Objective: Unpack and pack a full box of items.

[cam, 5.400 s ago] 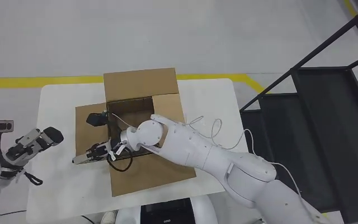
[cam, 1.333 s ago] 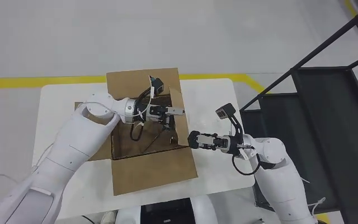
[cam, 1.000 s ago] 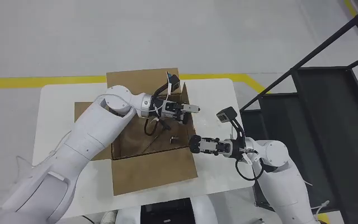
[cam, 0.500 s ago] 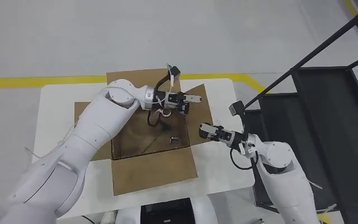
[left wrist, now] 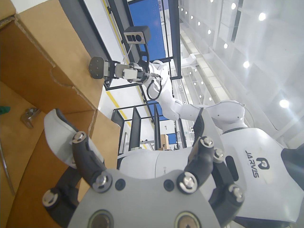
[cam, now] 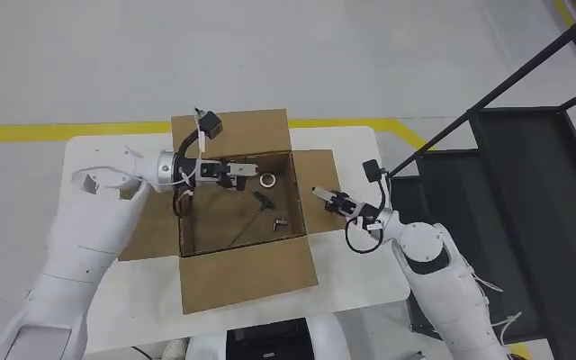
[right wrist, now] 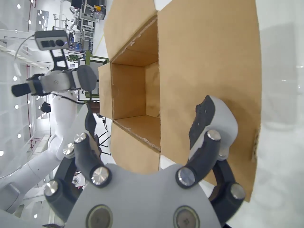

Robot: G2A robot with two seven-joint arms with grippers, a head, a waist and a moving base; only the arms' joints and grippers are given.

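the brown box [cam: 243,270] sits on the white table [cam: 99,148] with all 4 flaps folded out. the left gripper [cam: 241,171] hangs over the box's far side, fingers wide apart, holding nothing. the right gripper [cam: 321,193] is over the right flap [cam: 315,166], fingers apart too, empty. inside lie a small ring [cam: 267,180], a thin bent tool [cam: 255,214] and a little metal piece [cam: 281,224].

Bright overhead light; ceiling lamps [left wrist: 262,16] flare; wrist views fisheye-warped.
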